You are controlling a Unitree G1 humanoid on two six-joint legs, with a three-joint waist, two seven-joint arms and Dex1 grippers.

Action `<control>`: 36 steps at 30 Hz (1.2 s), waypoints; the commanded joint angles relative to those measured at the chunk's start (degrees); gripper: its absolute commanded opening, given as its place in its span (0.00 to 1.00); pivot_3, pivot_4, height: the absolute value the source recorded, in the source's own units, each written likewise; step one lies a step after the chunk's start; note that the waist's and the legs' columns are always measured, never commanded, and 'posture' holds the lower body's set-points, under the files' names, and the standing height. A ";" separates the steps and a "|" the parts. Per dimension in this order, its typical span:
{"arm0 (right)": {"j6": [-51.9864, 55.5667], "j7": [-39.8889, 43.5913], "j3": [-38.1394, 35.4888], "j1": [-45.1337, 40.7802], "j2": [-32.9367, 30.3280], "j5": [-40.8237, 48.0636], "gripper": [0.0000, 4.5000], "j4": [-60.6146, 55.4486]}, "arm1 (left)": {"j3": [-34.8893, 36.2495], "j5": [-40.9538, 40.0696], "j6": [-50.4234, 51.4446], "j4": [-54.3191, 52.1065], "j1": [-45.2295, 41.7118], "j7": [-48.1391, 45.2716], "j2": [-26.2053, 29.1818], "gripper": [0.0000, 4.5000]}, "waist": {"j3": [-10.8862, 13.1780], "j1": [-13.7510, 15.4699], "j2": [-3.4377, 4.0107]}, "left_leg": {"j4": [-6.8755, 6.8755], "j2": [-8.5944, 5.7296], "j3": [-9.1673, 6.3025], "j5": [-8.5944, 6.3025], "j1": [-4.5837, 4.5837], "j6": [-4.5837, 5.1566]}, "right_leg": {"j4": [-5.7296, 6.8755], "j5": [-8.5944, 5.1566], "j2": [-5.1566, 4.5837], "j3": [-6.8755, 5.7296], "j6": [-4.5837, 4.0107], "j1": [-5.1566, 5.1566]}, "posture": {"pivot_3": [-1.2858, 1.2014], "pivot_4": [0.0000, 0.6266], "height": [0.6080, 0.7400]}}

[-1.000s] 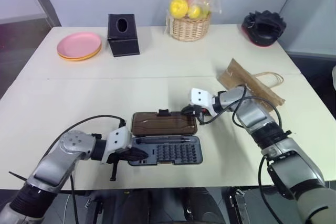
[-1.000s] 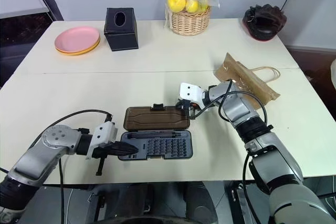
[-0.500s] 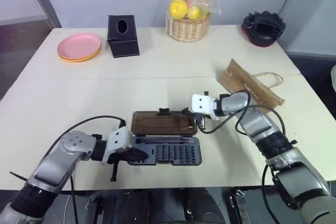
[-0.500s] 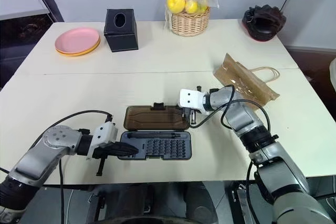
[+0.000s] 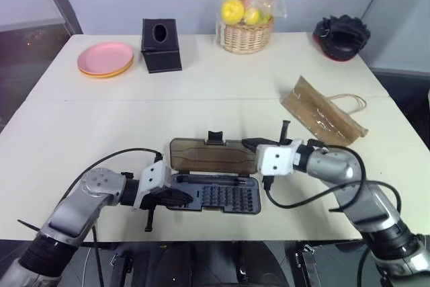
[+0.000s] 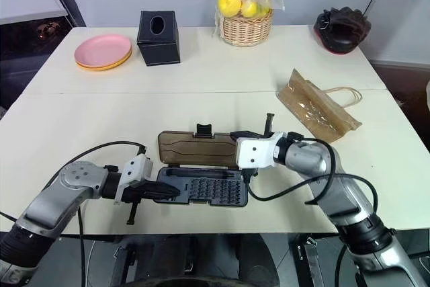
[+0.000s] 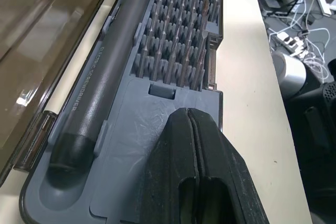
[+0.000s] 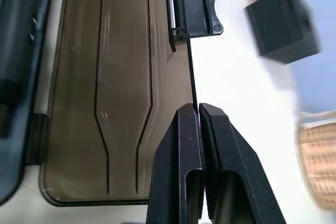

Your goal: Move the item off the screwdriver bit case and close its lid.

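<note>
Right of centre in the head views, the paper bag (image 5: 324,112) lies flat on the table (image 5: 201,85), well apart from the screwdriver bit case (image 5: 213,193), its twine handles trailing toward the right edge of the frame. So the first half of the task looks done: nothing rests on the case any more.

Low in the middle of the frame the case lies open. Its grey-black bit tray, with the driver handle and the rows of bits, sits nearest the bottom edge, and the lid (image 5: 211,155) lies folded back flat on the table just above it, the small black latch tab (image 5: 215,137) standing up at its far edge.

At the lower left, the left gripper (image 5: 176,196) has its fingers pressed together with nothing between them; its tip rests on the left end of the tray, apparently pinning it down. At the right end of the lid, the right gripper (image 6: 243,137) also has its fingers drawn together, and the right wrist view shows them set at the lid's thin far edge; whether they actually pinch that edge I cannot tell.

What remains, as I judge it, is the whole closing: lift the lid off the table, swing it over the hinge onto the tray, and press the latch home.
</note>
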 commanded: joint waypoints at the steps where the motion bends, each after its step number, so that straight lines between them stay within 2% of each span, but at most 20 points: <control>1: -2.68 -3.63 -1.83 0.93 -0.57 -4.27 0.01 -4.44 | -1.89 1.67 1.78 2.33 0.73 0.84 -0.13 0.00 | 0.00 -0.02 0.00 | 0.00 0.01 0.00 0.00 0.00 0.00 | 0.00 0.00 0.01 0.00 0.00 0.00 | 0.52 0.24 1.00; 7: -9.88 -7.67 -1.88 3.31 -1.94 -9.80 0.01 -3.43 | -1.56 0.96 3.16 1.74 -0.35 1.12 -0.56 0.00 | 0.00 0.00 0.00 | 0.00 -0.01 0.01 0.00 -0.01 0.00 | -0.02 -0.02 0.00 0.00 0.00 -0.01 | 0.52 0.24 1.00; 11: -12.39 -8.87 -2.58 4.36 -2.63 -10.27 0.01 -2.64 | -0.29 -0.23 4.00 -1.30 0.57 1.37 0.19 0.00 | 0.02 -0.02 -0.02 | 0.00 0.00 0.00 0.00 -0.02 0.00 | -0.02 -0.02 0.01 0.00 -0.01 -0.01 | 0.52 0.24 1.00; 14: -13.71 -9.40 -2.83 4.55 -2.98 -10.72 0.01 -1.94 | 2.48 -4.07 7.04 -6.23 1.12 1.63 1.53 0.00 | 0.10 -0.04 -0.12 | -0.01 0.02 0.00 0.00 -0.05 0.00 | -0.03 -0.03 0.00 0.00 -0.01 -0.05 | 0.52 0.24 1.00; 17: -14.69 -9.63 -3.10 4.37 -3.09 -10.83 0.01 -1.14 | 8.62 -15.15 15.15 -13.91 0.18 -0.24 5.11 0.00 | 0.40 -0.07 -0.31 | -0.02 0.05 -0.01 0.00 -0.11 0.00 | 0.00 -0.03 0.01 0.00 -0.02 -0.13 | 0.52 0.24 1.00; 20: -15.66 -9.75 -3.39 4.19 -3.18 -10.91 0.01 -0.60 | 14.42 -26.22 22.82 -16.71 -2.84 -0.83 8.00 0.00 | 0.53 0.06 -0.43 | -0.01 0.12 -0.03 0.00 -0.14 0.00 | 0.01 -0.03 0.03 -0.02 -0.03 -0.16 | 0.52 0.24 1.00; 23: -16.59 -9.97 -3.56 4.34 -3.28 -11.07 0.01 -0.47 | 21.09 -38.57 31.10 -10.37 -13.19 4.09 7.21 0.00 | 0.58 0.15 -0.48 | 0.01 0.05 -0.06 0.00 -0.15 0.00 | 0.01 -0.04 0.01 -0.03 -0.02 -0.13 | 0.52 0.24 1.00; 25: -16.77 -10.00 -3.58 4.46 -3.22 -11.30 0.01 -0.39 | 23.90 -41.69 34.23 -2.41 -21.67 10.64 4.20 0.00 | 0.61 0.12 -0.54 | 0.05 0.02 -0.11 0.00 -0.16 0.00 | 0.02 -0.03 0.03 -0.06 0.00 -0.10 | 0.52 0.24 1.00; 26: -16.83 -10.01 -3.60 4.48 -3.17 -11.46 0.01 -0.45 | 24.38 -39.69 33.42 2.76 -25.48 12.88 2.91 0.00 | 0.62 0.00 -0.56 | 0.08 -0.08 -0.13 0.00 -0.15 0.00 | 0.03 -0.02 0.06 -0.08 0.02 -0.08 | 0.52 0.24 1.00; 29: -16.73 -9.98 -3.87 4.47 -3.03 -11.61 0.01 -0.74 | 18.59 -23.18 22.04 17.63 -31.59 16.44 1.16 0.00 | 0.62 -0.33 -0.55 | 0.05 -0.20 -0.10 0.00 -0.11 0.00 | 0.06 -0.01 0.06 -0.06 0.07 -0.08 | 0.52 0.24 1.00; 36: -16.15 -9.87 -4.52 4.83 -3.05 -12.08 0.01 -1.72 | 4.74 -5.34 3.65 30.47 -30.68 5.33 -2.14 0.00 | 0.65 0.12 -0.61 | -0.53 -0.24 0.04 0.04 -0.09 -0.06 | -0.02 0.06 0.05 0.00 0.18 -0.28 | 0.52 0.24 1.00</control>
